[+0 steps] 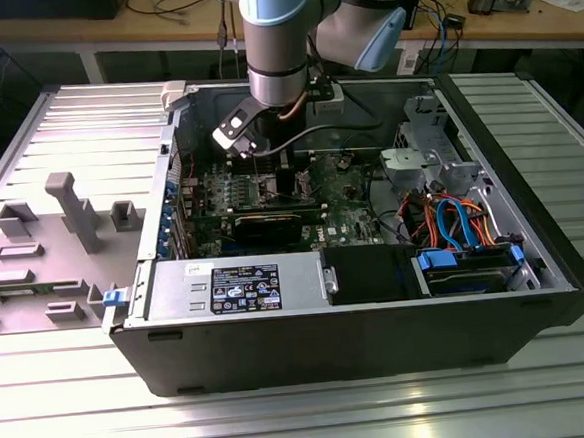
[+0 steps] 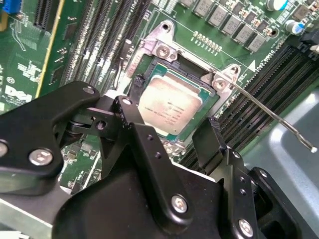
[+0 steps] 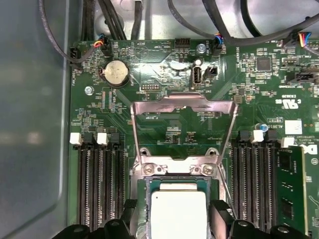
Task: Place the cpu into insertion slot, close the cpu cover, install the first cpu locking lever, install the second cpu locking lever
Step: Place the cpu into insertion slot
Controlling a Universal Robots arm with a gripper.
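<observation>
The gripper (image 2: 175,101) has its fingers spread and holds nothing. They straddle the cpu (image 2: 167,107), which lies flat in the insertion slot (image 2: 160,49). Beyond it, the cpu cover (image 3: 182,105) is tilted up, open. In the exterior view the gripper hangs at twelve o'clock from the power supply (image 1: 231,283).

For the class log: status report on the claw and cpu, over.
Open claw straddles cpu. It sits in insertion slot. Raised cpu cover not closed. Nothing in the way.
</observation>
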